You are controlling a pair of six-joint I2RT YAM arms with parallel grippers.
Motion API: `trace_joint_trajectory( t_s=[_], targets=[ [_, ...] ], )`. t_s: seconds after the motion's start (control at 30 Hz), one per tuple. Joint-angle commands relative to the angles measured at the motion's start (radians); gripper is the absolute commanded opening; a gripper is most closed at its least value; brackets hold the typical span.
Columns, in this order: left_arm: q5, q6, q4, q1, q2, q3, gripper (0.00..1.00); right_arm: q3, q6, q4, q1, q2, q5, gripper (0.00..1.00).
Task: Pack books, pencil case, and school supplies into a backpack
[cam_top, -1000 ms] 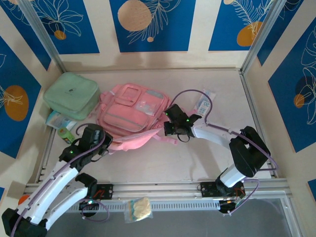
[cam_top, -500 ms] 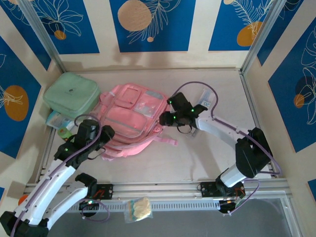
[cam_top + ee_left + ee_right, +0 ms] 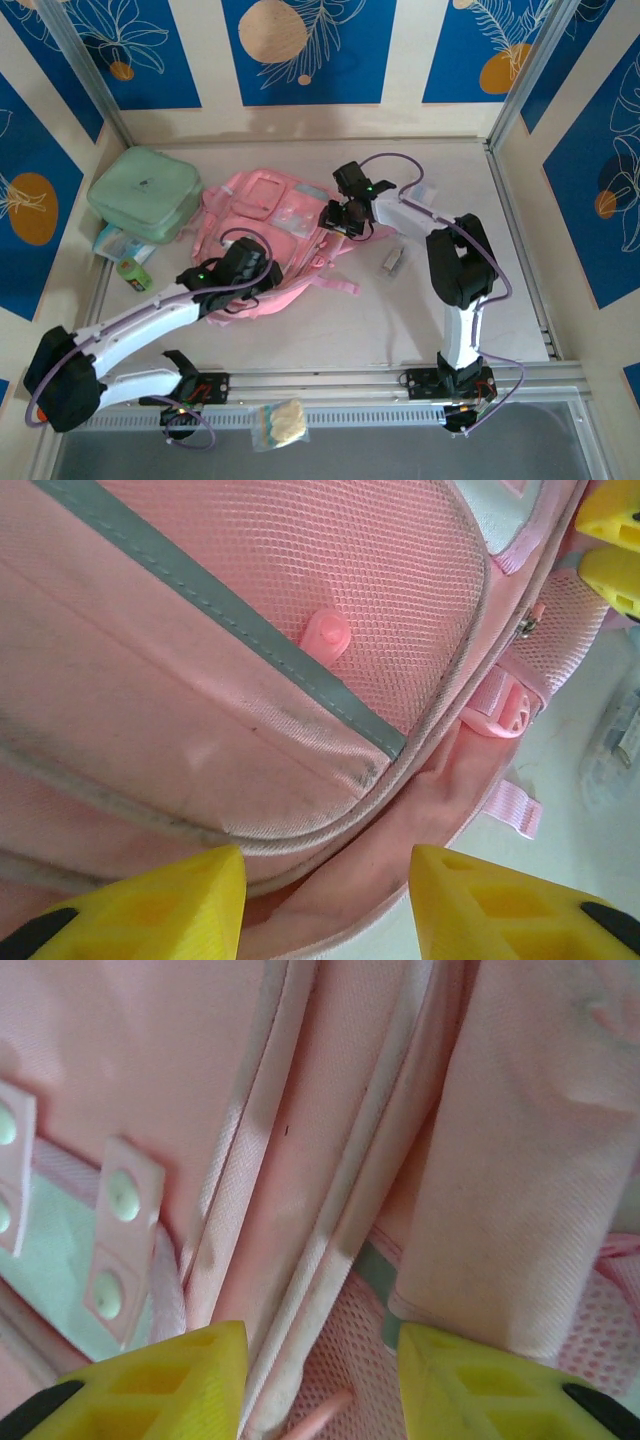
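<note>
The pink backpack [image 3: 262,232] lies flat in the middle of the table. My left gripper [image 3: 262,274] hovers over its near edge. In the left wrist view the left gripper [image 3: 325,900] stands open, and its yellow fingers [image 3: 160,900] straddle the backpack's [image 3: 230,640] piped rim without pinching it. My right gripper [image 3: 337,217] is at the bag's right side. It also stands open [image 3: 320,1380] over seams and mesh of the backpack [image 3: 330,1140]. The books and the pencil case are hidden.
A mint-green zip case [image 3: 145,192] sits at the far left, with a pale box [image 3: 118,243] and a small green item [image 3: 133,272] beside it. A small pale packet [image 3: 393,262] lies right of the bag; I cannot tell what it is. Walls enclose the table.
My left gripper has swung right, from the backpack's left corner to the middle of its near edge. The right gripper has moved up and back to the bag's right side.
</note>
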State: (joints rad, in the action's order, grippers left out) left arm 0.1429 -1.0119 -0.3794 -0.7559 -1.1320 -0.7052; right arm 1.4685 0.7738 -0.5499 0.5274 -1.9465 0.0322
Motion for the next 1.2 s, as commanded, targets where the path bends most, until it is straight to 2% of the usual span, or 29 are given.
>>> trace_joint_trajectory(
  t_s=[0.0,0.1,0.37,0.53,0.8,0.97,1.17],
  targets=[
    [0.039,0.012,0.062,-0.017,-0.038,-0.034,0.46,0.055,0.037,-0.063,0.020,-0.009,-0.024,0.44],
    [0.062,0.016,0.063,-0.028,-0.062,-0.027,0.46,0.059,0.071,-0.091,0.045,-0.001,0.043,0.48],
    [0.063,0.000,0.062,-0.030,-0.063,0.011,0.47,0.103,0.129,-0.084,0.037,-0.111,0.014,0.48],
    [0.083,0.005,0.020,-0.031,-0.040,0.039,0.48,0.157,0.090,-0.066,0.025,-0.151,-0.004,0.30],
    [0.110,0.023,-0.030,-0.003,0.032,0.119,0.49,0.125,0.041,0.016,0.020,-0.091,-0.045,0.00],
    [0.124,0.050,0.027,0.051,0.047,0.158,0.49,0.063,0.029,0.071,0.025,-0.016,-0.107,0.00],
    [0.062,0.132,0.137,0.204,0.004,0.180,0.49,-0.053,0.034,0.136,0.044,0.123,-0.167,0.00]
  ],
)
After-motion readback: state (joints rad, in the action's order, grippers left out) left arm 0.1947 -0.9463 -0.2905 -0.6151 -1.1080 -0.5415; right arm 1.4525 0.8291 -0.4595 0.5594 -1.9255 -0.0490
